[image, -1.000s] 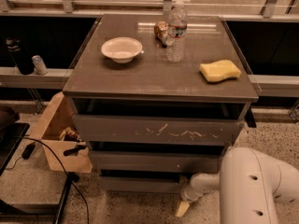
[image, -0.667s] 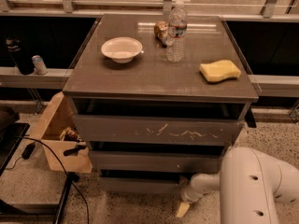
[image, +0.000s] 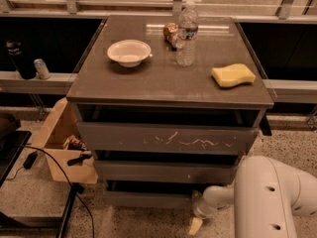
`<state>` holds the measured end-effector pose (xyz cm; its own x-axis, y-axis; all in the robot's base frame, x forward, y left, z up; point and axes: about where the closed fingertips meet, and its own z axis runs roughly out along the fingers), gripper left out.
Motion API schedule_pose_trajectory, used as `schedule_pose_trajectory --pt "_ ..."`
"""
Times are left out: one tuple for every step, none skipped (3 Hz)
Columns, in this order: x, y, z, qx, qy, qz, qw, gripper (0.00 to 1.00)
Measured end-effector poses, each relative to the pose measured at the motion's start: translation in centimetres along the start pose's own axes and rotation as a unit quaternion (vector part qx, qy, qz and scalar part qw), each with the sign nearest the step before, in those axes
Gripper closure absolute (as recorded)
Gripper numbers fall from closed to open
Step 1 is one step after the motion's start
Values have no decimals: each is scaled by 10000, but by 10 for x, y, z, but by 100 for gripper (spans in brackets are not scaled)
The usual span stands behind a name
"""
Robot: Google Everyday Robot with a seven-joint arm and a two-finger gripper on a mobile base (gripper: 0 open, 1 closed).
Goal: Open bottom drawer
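- Camera view: pincer (image: 196, 222) sits low at the right end of the bottom drawer (image: 146, 199); spread or pressed together, I cannot tell.
- Drawer looks partly open, so the rest of the pull is left to do.

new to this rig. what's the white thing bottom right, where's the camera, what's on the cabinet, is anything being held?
The white thing is the robot's single arm, mounted on a mobile base. Its gripper, a two-finger clamp, is low near the floor, at the right end of the bottom drawer, the slimmest of the three grey fronts. I cannot tell whether it touches the drawer, and I see no object in it.

There is only one camera. Its mount is not on record, but it looks down at the cabinet's front from above.

On the cabinet top are a white bowl, a water bottle, a small brown item just behind the bottle that I cannot identify, and a yellow sponge. A cardboard box sits on the floor to the cabinet's left.
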<state>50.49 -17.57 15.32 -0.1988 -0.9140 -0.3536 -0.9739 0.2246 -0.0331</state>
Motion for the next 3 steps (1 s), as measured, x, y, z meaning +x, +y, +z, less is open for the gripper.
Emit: schedule_pose_trajectory --pt "4 8 -3 -83 41 16 10000 0" --pt "8 16 -7 -176 85 25 9998 0" --pt "7 17 -4 -213 97 25 9997 0"
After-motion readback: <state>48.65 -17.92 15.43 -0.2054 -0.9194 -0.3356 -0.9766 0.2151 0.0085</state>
